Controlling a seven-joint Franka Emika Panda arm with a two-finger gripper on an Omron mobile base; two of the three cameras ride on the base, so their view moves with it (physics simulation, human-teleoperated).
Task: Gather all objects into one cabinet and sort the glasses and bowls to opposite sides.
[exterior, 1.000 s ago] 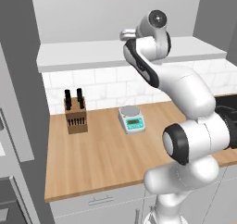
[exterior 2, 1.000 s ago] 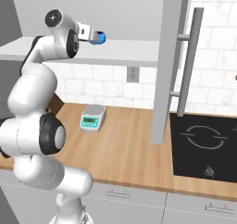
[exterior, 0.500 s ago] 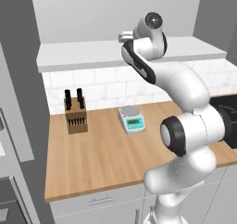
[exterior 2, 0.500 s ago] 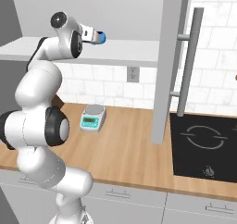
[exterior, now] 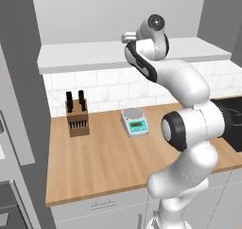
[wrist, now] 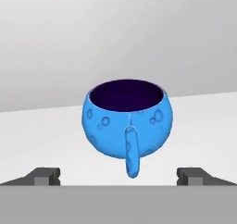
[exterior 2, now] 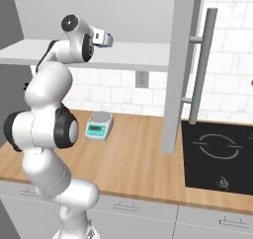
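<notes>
A bright blue handled mug (wrist: 127, 121) stands upright on the cabinet's white shelf board (wrist: 37, 135), its handle turned toward the hand. My gripper (wrist: 118, 177) is open; its fingertips (wrist: 44, 176) sit wide apart, just short of the mug and on either side of it, holding nothing. From the right base view the gripper (exterior 2: 104, 38) reaches over the shelf board (exterior 2: 138, 55) with the mug (exterior 2: 109, 39) peeking out at its tip. In the left base view the gripper (exterior: 127, 36) hovers above the shelf (exterior: 71, 57), and the arm hides the mug.
The tall grey cabinet door (exterior 2: 180, 70) with its bar handle (exterior 2: 202, 70) stands open at the right. On the wooden counter (exterior: 104, 162) below are a knife block (exterior: 76, 114) and a kitchen scale (exterior: 134, 121). A black stovetop (exterior 2: 217, 154) lies at the right.
The arm's upper links have shifted and the hand has edged a little along the shelf toward the mug. The jaws have stayed open.
</notes>
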